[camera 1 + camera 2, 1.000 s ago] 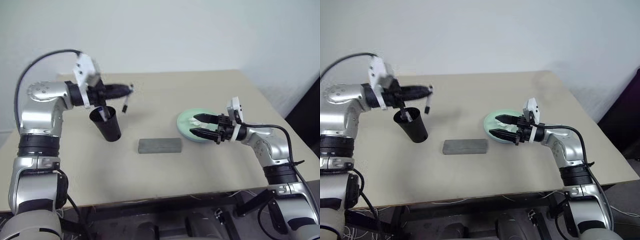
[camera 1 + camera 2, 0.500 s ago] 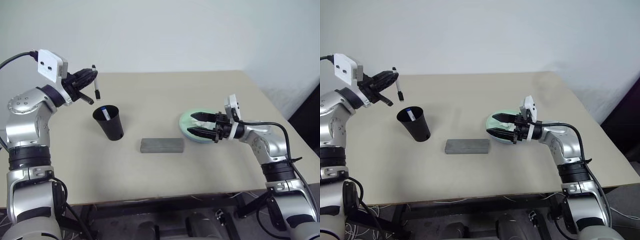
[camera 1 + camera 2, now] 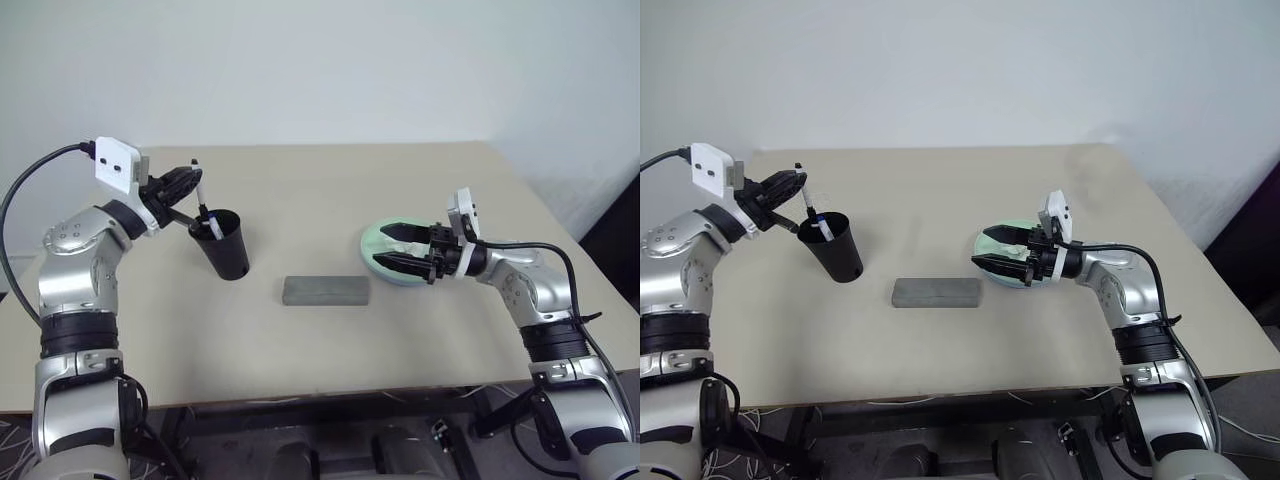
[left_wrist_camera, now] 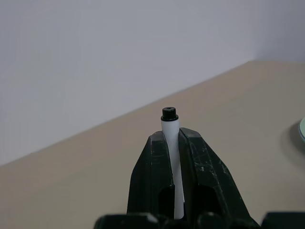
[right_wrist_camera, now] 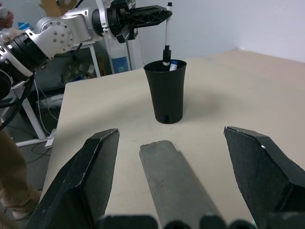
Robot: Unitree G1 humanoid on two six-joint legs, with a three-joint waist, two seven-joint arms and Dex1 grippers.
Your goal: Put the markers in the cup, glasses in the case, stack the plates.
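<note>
Left eye view gives you the black tapered plastic cup (image 3: 226,245) standing on the beige desk (image 3: 300,330), with a white marker with a blue cap (image 3: 214,229) leaning inside it. Just above the cup's rim, your left claw (image 3: 193,181) is clamped on the second thin white marker with a black tip (image 3: 200,190); this marker hangs nearly upright, its lower end at the cup's mouth. From the left wrist view you can see the two black fingers (image 4: 155,167) pressed against the white barrel on both sides.

Beside the cup, toward the robot's right, lies the flat grey rectangular case (image 3: 326,290), closed. Farther from the cup on that same side sits the mint green round plate (image 3: 385,262). Your right claw (image 3: 393,247) hovers over that plate with its fingers spread wide, holding nothing, and it points back toward the cup.
</note>
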